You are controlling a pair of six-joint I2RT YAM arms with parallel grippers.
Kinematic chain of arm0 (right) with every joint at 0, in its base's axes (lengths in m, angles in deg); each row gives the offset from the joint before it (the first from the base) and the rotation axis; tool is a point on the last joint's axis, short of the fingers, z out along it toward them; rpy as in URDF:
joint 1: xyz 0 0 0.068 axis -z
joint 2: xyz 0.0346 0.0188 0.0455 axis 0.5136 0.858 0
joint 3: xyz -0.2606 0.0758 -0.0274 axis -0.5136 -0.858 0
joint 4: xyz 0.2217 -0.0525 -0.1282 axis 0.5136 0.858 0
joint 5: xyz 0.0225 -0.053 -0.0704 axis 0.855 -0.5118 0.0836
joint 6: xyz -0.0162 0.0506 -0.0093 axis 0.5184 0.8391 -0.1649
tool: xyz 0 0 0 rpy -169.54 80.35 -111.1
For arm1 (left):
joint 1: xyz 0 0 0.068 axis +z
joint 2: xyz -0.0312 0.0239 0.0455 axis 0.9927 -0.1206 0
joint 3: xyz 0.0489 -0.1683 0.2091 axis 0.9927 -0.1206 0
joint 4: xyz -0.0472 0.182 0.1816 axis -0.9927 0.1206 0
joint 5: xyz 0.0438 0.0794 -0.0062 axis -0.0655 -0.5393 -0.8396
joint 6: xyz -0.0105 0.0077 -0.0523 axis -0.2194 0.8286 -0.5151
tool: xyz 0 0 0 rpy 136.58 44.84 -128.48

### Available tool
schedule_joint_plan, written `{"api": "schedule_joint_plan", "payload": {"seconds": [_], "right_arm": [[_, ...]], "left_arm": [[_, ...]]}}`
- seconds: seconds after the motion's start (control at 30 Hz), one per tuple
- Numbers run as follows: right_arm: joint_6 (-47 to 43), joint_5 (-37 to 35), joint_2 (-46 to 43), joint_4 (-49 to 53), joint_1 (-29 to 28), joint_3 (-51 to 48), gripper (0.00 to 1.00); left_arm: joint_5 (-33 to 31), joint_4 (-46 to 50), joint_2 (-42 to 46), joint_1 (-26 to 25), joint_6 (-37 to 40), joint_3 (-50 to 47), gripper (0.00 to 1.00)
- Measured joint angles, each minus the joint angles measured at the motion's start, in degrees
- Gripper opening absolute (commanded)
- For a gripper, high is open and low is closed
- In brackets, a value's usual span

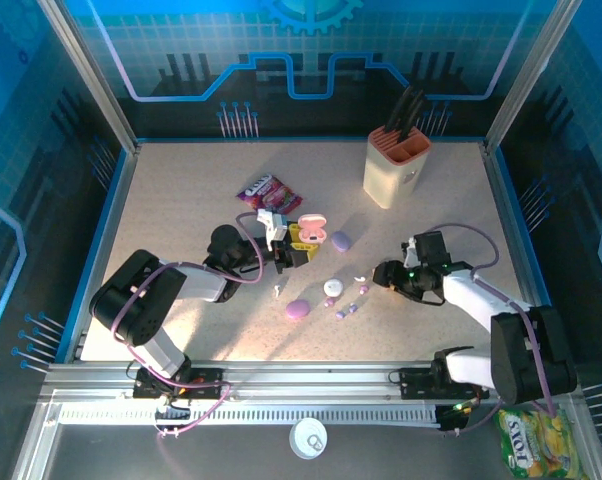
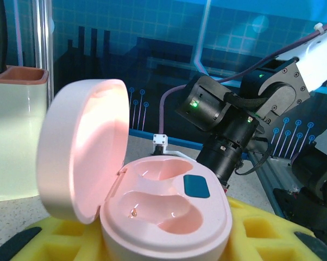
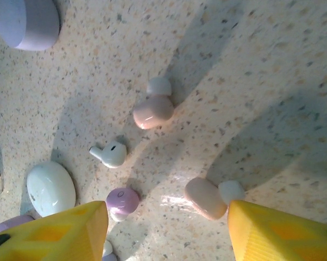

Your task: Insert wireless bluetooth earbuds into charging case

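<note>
On your left, the left gripper (image 1: 299, 240) is clamped on the glossy pink oval plastic charging case (image 2: 169, 212). Its yellow foam pads (image 2: 261, 234) press the base from both sides. The lid stands open, hinged up on the left in the left wrist view, and both moulded sockets are bare. From above, you can tell the case clears the speckled beige table (image 1: 181, 220).

Behind the gripper a crinkled purple candy packet (image 1: 269, 192) lies flat. Just right of the held case sits a closed lilac oval case (image 1: 341, 240).

In the middle, the wireless bluetooth earbuds lie loose on the table. In the right wrist view there is a pink bud (image 3: 152, 111), a white stemmed bud (image 3: 110, 154), a lilac bud (image 3: 123, 200) and a second pink bud (image 3: 207, 197). A white oval case (image 3: 50, 187) lies beside them, and a purple oval case (image 1: 297, 309) lies nearer you.

Your right gripper (image 3: 169, 234) hovers low over the buds with its yellow fingers spread and nothing between them. The second pink bud lies just beside the fingertip on the right of that view.

At the far right rear stands a cream knife block with a coral top (image 1: 398, 165).
</note>
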Motion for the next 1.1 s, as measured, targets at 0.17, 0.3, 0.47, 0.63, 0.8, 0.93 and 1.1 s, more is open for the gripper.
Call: {"api": "schedule_joint_plan", "payload": {"seconds": [0.17,0.3,0.47,0.63,0.8,0.93,1.1], "right_arm": [[1.05,-0.76,-0.87,0.92,-3.34,0.0,0.6],[0.59,-6.58,-3.76,5.46,-7.91,0.79,0.62],[-2.54,-18.84,-4.81,12.37,-14.4,5.84,0.72],[-5.14,-29.81,-0.81,18.01,-20.26,12.0,1.0],[-4.9,-38.49,5.38,21.05,-24.5,15.52,1.0],[-3.34,-43.06,8.68,22.16,-25.4,17.2,0.75],[-1.73,-45.99,11.89,24.2,-25.4,19.8,0.52]], "left_arm": [[-0.02,0.0,0.0,0.72,0.0,-0.11,0.39],[-0.02,-0.02,0.0,1.77,0.17,-1.07,0.39],[-0.2,0.02,0.35,4.5,0.17,-2.78,0.39],[-0.24,0.02,2.14,7.91,0.22,-4.39,0.39],[-0.44,0.0,4.57,10.23,1.14,-6.14,0.39],[-0.44,-0.09,5.16,10.82,1.27,-6.58,0.39],[-0.39,-0.02,5.16,10.99,1.33,-6.78,0.39]]}}
